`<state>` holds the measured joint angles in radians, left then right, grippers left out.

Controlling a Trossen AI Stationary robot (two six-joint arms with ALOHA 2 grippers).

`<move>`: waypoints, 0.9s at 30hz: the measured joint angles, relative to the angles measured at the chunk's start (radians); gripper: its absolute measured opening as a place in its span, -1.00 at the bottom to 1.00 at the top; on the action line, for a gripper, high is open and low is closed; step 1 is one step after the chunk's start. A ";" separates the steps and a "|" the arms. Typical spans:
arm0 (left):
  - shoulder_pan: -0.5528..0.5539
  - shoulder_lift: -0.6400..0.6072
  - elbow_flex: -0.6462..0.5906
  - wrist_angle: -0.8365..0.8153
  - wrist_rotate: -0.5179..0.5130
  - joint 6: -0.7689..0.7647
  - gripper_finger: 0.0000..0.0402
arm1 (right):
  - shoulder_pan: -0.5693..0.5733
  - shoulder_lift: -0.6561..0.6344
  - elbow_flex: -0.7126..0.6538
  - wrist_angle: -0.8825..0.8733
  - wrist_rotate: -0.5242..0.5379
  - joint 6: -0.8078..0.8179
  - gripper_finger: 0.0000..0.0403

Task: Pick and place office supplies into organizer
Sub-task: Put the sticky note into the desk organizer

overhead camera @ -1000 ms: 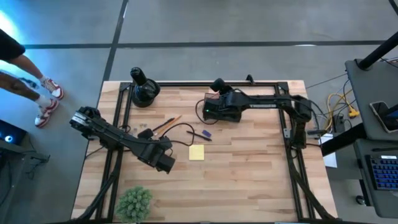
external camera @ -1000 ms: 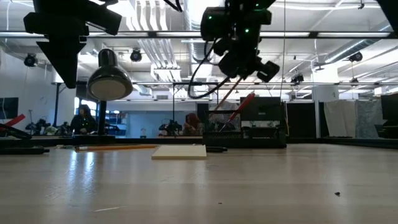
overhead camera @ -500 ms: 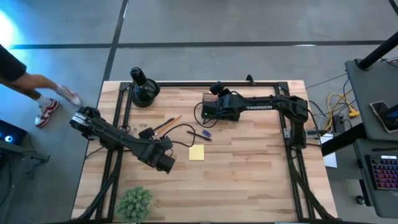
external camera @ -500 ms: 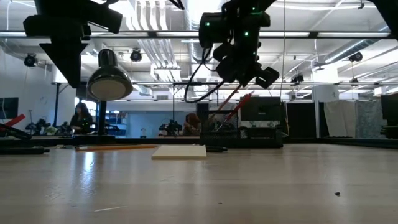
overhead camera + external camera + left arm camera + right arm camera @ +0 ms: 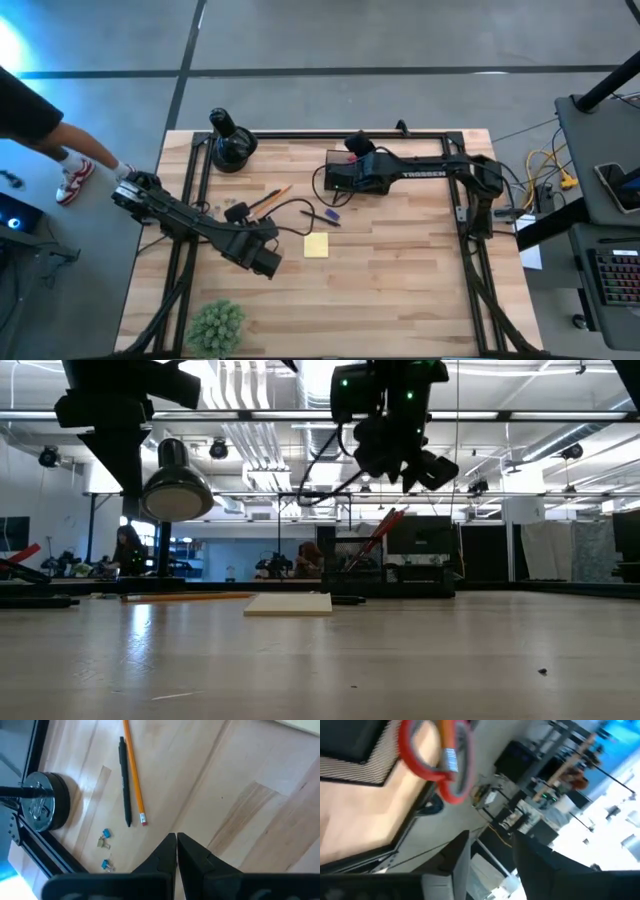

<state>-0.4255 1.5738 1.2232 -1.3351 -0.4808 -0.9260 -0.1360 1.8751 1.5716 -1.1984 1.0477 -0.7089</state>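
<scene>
The red-handled scissors (image 5: 432, 765) stand tilted in the black organizer (image 5: 350, 765), blades down, with an orange pencil (image 5: 447, 740) beside them. In the low view the scissors (image 5: 385, 525) lean over the organizer (image 5: 400, 575). My right gripper (image 5: 360, 150) hovers open just above the handles (image 5: 352, 143), touching nothing. A yellow sticky-note pad (image 5: 316, 245), a purple piece (image 5: 332, 213), a black pen (image 5: 124, 785) and an orange pencil (image 5: 134, 775) lie on the table. My left gripper (image 5: 268, 262) hangs shut above the table near the pad.
A round black object with an upright knob (image 5: 232, 145) stands at the far left. A small green plant (image 5: 215, 325) sits at the near left edge. Blue clips (image 5: 105, 834) lie near the pen. A person (image 5: 40, 130) stands beside the table's left edge.
My right gripper has let go of the scissors' handles and drawn off a little, turning at the wrist. The scissors stay leaning in the organizer. The person at the left has stepped nearer.
</scene>
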 joint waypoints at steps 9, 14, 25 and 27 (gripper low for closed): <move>0.014 0.000 0.000 0.177 0.045 0.119 -1.00 | 0.029 -0.145 0.026 -0.029 -0.364 0.536 -0.21; 0.060 -0.012 0.000 0.239 0.106 0.169 -1.00 | 0.029 -0.251 0.004 -0.007 -0.833 1.092 -0.23; 0.157 -0.160 -0.120 0.621 0.250 0.331 -1.00 | 0.243 -0.290 -0.263 0.219 -0.960 1.414 -0.26; 0.166 -0.217 -0.219 0.752 0.299 0.313 -1.00 | 0.277 -0.287 -0.338 0.351 -0.975 1.529 -0.28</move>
<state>-0.2595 1.3565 1.0040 -0.5828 -0.1823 -0.6125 0.1409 1.5885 1.2337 -0.8469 0.0726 0.8201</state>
